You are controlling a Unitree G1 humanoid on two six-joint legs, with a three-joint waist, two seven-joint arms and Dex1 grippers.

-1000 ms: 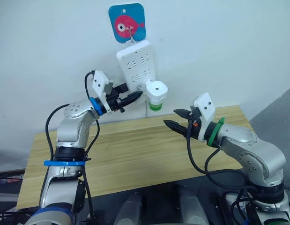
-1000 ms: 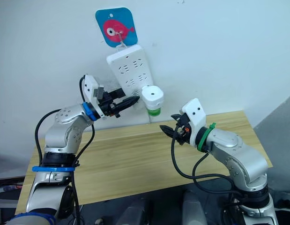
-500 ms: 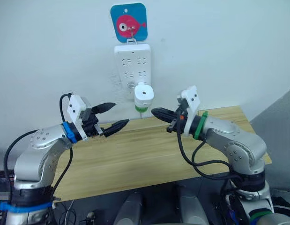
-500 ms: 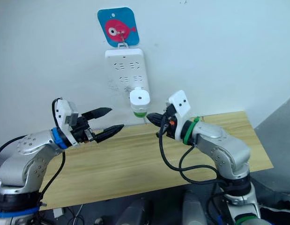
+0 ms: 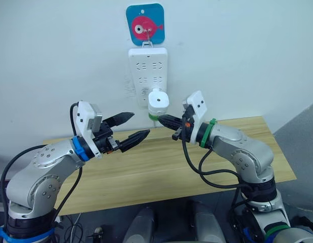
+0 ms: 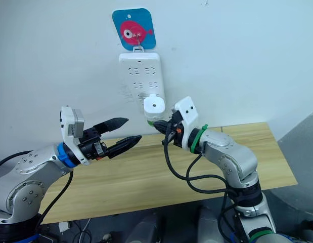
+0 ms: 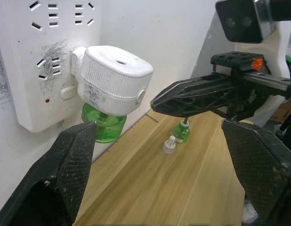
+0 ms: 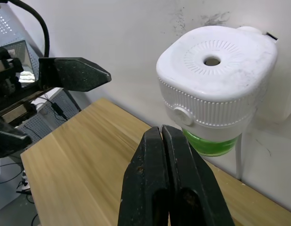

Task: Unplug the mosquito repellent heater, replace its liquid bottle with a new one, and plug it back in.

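The white mosquito repellent heater (image 5: 158, 100) is plugged into the lower part of a white power strip (image 5: 147, 68) on the wall. A green liquid bottle (image 5: 153, 117) is screwed in under it. My right gripper (image 8: 160, 134) is shut with nothing in it, its tips just in front of that bottle; I cannot tell if they touch. My left gripper (image 5: 139, 125) is open and holds nothing, a short way to the left of the heater and lower. In the left wrist view a small green bottle (image 7: 181, 132) stands on the table beside a small white cap (image 7: 169, 145).
A light wooden table (image 5: 161, 164) stands against the white wall below the power strip. A blue card with a pink fish (image 5: 145, 24) hangs above the strip. A thin white cable (image 8: 238, 162) runs down the wall behind the heater.
The camera shifted. My left arm drew back from the power strip, to the left, still open. My right gripper moved up to the heater and its fingers closed.
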